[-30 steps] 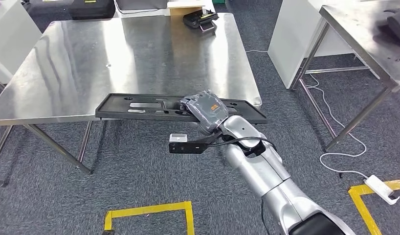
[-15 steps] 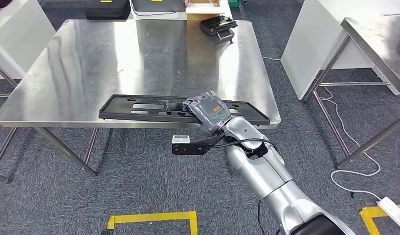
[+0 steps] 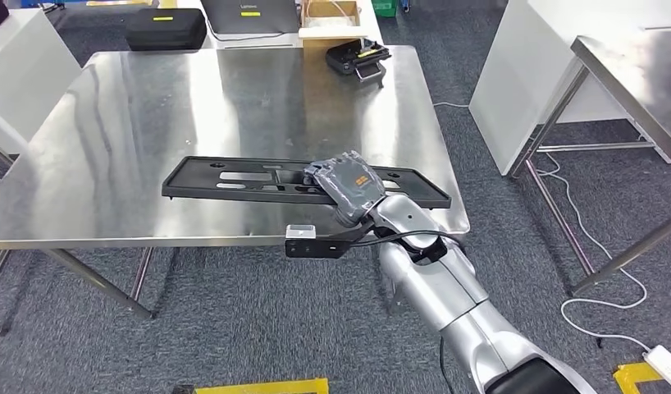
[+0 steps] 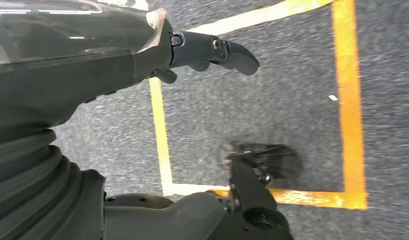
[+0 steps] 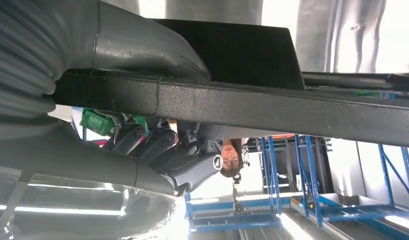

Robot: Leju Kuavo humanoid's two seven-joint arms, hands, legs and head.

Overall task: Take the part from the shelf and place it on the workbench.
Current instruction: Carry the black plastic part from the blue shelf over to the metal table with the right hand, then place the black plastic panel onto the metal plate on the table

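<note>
The part is a long flat black panel with cut-outs. It lies crosswise over the near strip of the steel workbench. My right hand grips it right of its middle, with the grey hand cover on top. In the right wrist view the part's edge runs across the picture, the thumb lies over one face and the dark fingers curl against the other. I cannot tell whether the part touches the table top. My left hand hangs over the floor, its fingers stretched out and holding nothing.
At the workbench's far edge sit a black controller, a black case and a cardboard box. A second steel table and a white cabinet stand to the right. A white power strip and yellow tape lie on the floor.
The whole view has shifted: I have come closer to the workbench. The part, held the same way in my right hand, is now wholly over the table top, inside its front edge.
</note>
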